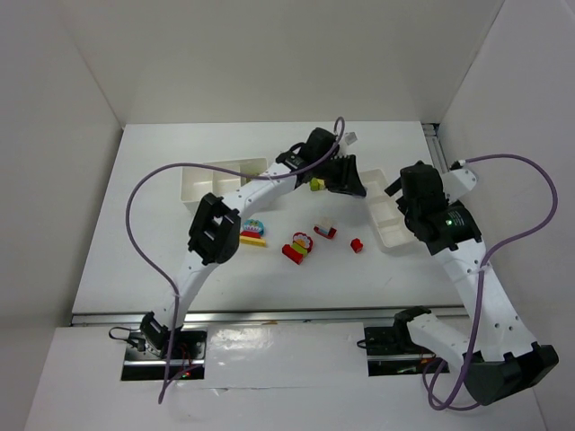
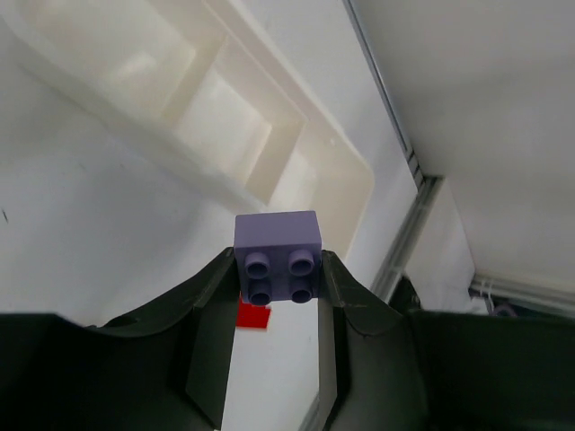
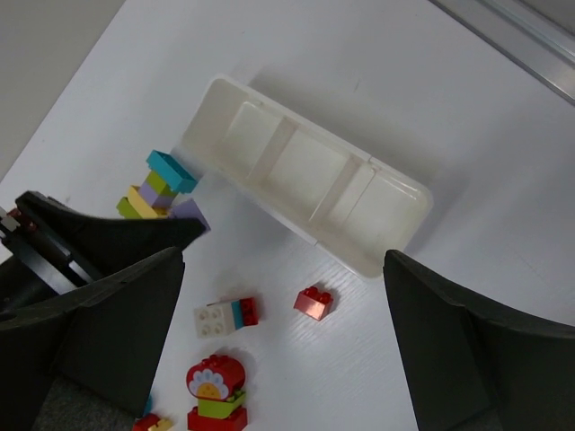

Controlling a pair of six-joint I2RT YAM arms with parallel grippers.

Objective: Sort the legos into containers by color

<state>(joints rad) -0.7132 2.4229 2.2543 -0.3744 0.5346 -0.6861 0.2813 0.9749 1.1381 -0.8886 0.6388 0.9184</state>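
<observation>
The left gripper [image 2: 278, 269] is clamped on a purple brick [image 2: 278, 235], which sits between its fingertips, above the table [image 2: 81, 242] beside the white tray [image 2: 358, 193]. The right gripper [image 3: 283, 265] hangs over that tray, jaws wide apart

— What do we have here apart from the work itself?

— We see a matte white surface [image 1: 153, 224], with plain white panels closing it in: a far wall [image 1: 269, 54] behind the surface, a left wall [image 1: 49, 162] and a right wall [image 1: 526, 81] at its sides.

— Any metal?

— A silver metal rail [image 1: 437, 144] runs along the surface's right edge by the far corner, and a metal strip [image 1: 269, 316] lines its near edge.

— And nearer than that?

— We make out a white ledge [image 1: 81, 377] just in front of the surface, with a glossy patch [image 1: 287, 344] at its middle.
</observation>
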